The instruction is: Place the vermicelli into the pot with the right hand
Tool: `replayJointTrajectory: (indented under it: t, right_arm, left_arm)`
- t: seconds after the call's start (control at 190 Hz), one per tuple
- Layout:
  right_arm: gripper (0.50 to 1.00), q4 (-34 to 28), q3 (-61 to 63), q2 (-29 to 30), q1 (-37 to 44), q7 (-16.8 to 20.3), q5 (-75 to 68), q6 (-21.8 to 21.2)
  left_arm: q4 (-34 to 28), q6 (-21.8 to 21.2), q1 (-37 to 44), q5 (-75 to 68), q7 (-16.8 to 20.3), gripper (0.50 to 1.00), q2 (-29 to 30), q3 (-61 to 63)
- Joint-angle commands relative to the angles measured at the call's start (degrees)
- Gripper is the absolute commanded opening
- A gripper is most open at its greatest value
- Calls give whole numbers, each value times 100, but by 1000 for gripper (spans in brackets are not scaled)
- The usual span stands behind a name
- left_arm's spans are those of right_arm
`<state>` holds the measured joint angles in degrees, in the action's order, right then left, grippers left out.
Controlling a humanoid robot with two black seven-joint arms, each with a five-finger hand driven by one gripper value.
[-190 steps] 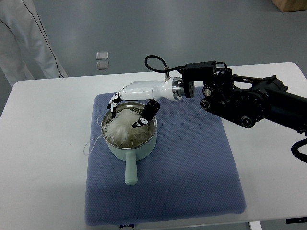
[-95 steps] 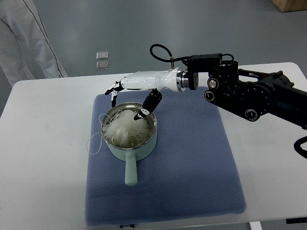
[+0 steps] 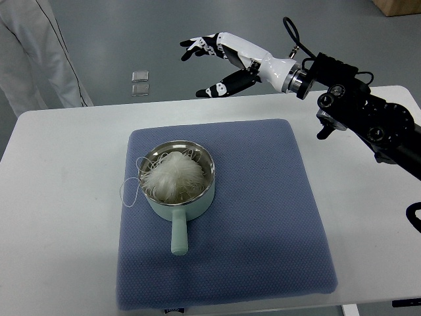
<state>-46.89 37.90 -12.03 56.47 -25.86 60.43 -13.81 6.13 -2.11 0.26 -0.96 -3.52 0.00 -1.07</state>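
A pale green pot point(image 3: 179, 197) with a short handle stands on the blue mat point(image 3: 263, 224). A white bundle of vermicelli point(image 3: 174, 174) fills the pot, and a few loose strands hang over its left rim. My right hand point(image 3: 209, 64) is raised high above the table's far edge, up and to the right of the pot. Its fingers are spread and hold nothing. The black right arm point(image 3: 368, 115) enters from the right edge.
The mat lies on a white table point(image 3: 59, 197). A person in white clothing point(image 3: 36, 52) stands at the upper left. Two small clear items point(image 3: 139, 82) lie on the grey floor beyond the table. A cardboard box corner point(image 3: 398, 6) shows at top right.
My right hand has let go of the vermicelli, lifted out of the pot and swung up and to the right, away from it. The vermicelli stays in the pot.
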Motion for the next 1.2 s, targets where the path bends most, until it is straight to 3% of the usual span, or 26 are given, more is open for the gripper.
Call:
replayJointTrajectory:
  t: [0.0,0.316,0.411,0.764,0.937,1.016,1.195]
  right_arm:
    - [907,409,209,17,-216,2,-523,177]
    - [909,1411,165,78,-655,28,-2993,388]
    - [909,1604,147,113,-822,247,-3643,502]
    - [909,1666,165,219,-1077,775,-5295,537]
    - [909,1666,244,307,-1095,678,-5498,203]
    - [909,1666,305,324,-1095,459,-5577,-16]
    - [911,1727,455,430,-1077,362,-5568,45]
  left_arm:
    - [2,0,1,0,0,1000,0,-8]
    - [2,0,1,0,0,1000,0,1]
    - [2,0,1,0,0,1000,0,-8]
    - [2,0,1,0,0,1000,0,1]
    - [-7,0,1,0,0,1000,0,1]
    - [2,0,1,0,0,1000,0,-8]
    - [2,0,1,0,0,1000,0,-8]
